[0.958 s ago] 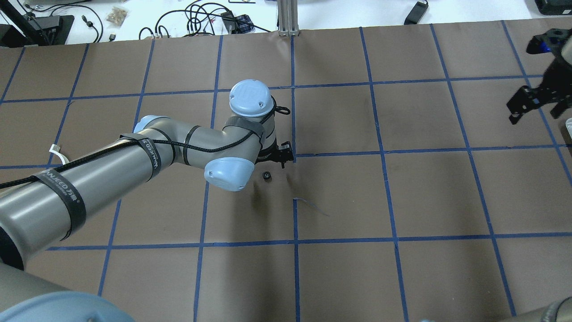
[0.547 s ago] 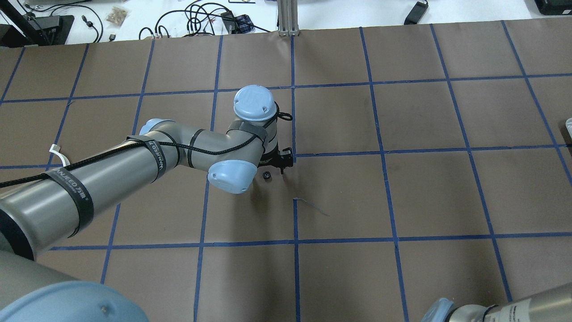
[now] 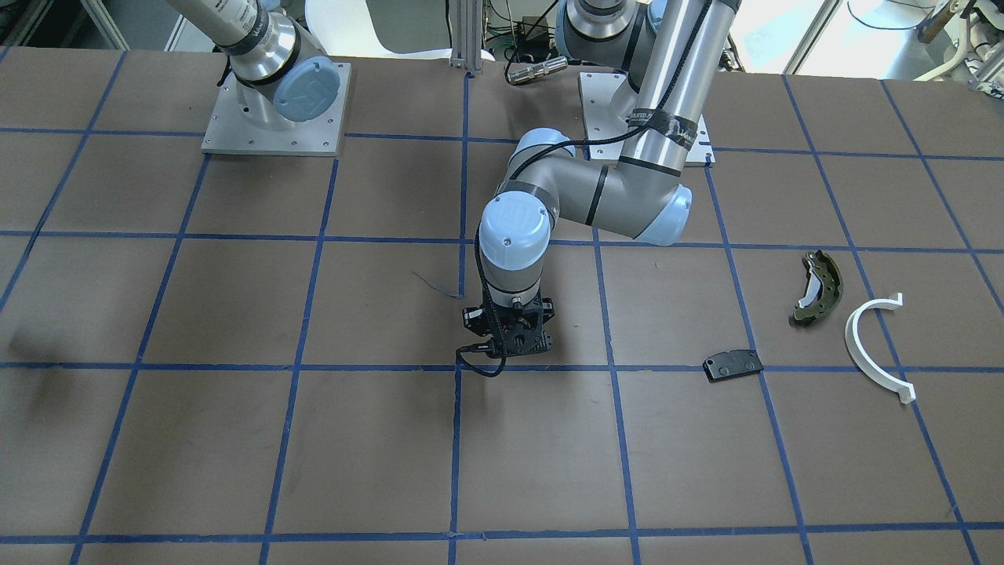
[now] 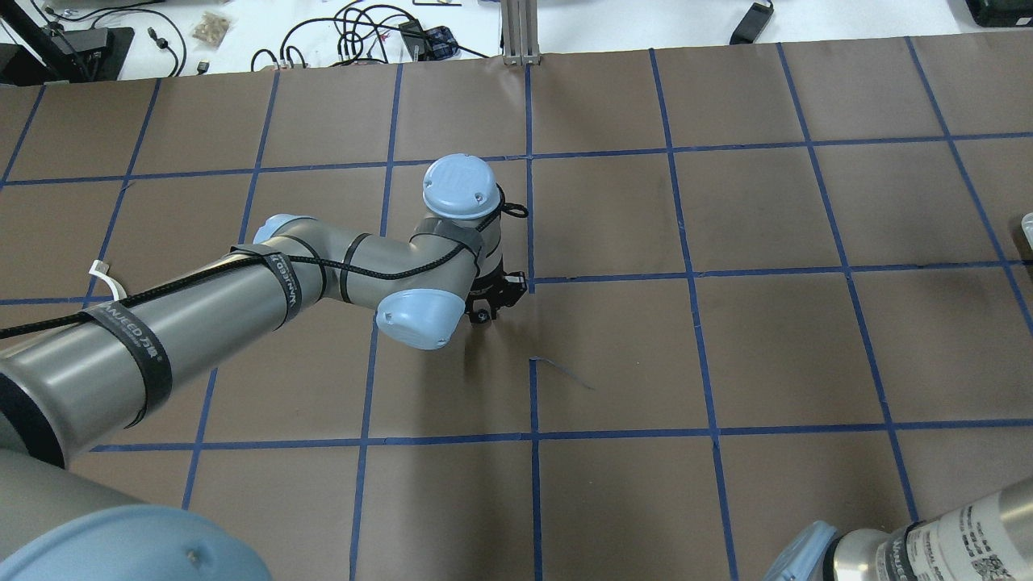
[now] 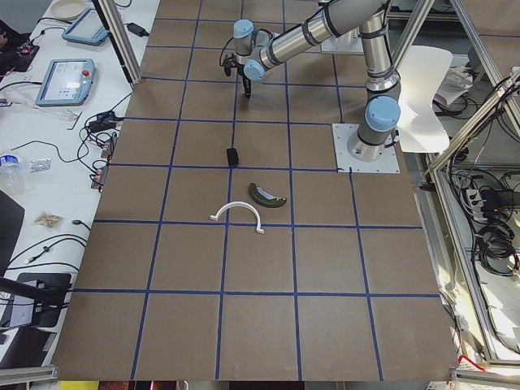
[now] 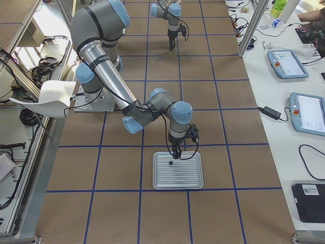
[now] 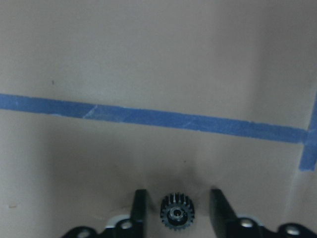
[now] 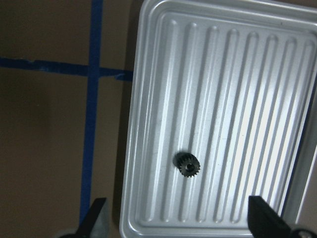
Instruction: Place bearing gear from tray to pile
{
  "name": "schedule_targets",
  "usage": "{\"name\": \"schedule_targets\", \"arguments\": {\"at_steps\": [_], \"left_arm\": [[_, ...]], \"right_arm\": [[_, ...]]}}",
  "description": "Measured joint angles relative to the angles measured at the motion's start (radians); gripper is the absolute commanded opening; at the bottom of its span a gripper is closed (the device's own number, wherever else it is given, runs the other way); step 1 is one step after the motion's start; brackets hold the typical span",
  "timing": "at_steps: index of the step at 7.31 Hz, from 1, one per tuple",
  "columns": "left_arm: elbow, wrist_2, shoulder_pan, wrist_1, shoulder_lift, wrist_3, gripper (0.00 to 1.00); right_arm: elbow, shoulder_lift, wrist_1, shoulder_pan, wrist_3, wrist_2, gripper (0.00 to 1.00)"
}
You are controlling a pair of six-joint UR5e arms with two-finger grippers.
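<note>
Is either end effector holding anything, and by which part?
Nothing held. Left end effector straddles a gear without touching it; right end effector is open.

left arm (image 4: 242,303) stretched forward, wrist vertical, left hand (image 7: 176,197) pointing straight down, fingers slightly parted. right hand (image 8: 181,218) also pointing down, fingers spread wide.

Mid-table, one gear (image 7: 177,212) lies between the left gripper's (image 7: 178,198) fingers, touching neither. Off to the robot's left lie the pad (image 3: 732,365), then the brake shoe (image 3: 816,286) and half-ring (image 3: 871,349), each apart. Toward the robot's right, the right gripper (image 6: 175,154) hangs over the tray (image 8: 237,99), which holds another gear (image 8: 187,164).
</note>
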Motion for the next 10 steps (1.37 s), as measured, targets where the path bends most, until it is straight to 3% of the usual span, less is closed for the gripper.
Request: {"name": "schedule_targets", "arguments": {"at_steps": [1,4,5,10], "left_arm": [[0.011,0.001,0.004,-0.002,0.009,-0.002,0.00],[0.041,0.006,0.102,-0.019,0.057,0.075,0.00],[0.026,0.008,0.159,-0.036,0.083,0.165,0.00],[-0.196,0.041,0.537,-0.065,0.248,0.750,0.00]], "right_arm": [[-0.009,0.036,-0.037,-0.010,-0.003,0.002,0.94],[-0.024,0.092,-0.062,-0.019,0.003,0.003,0.71],[-0.023,0.101,-0.062,-0.020,0.009,0.004,0.70],[-0.023,0.130,-0.064,-0.025,0.017,0.000,0.64]]}}
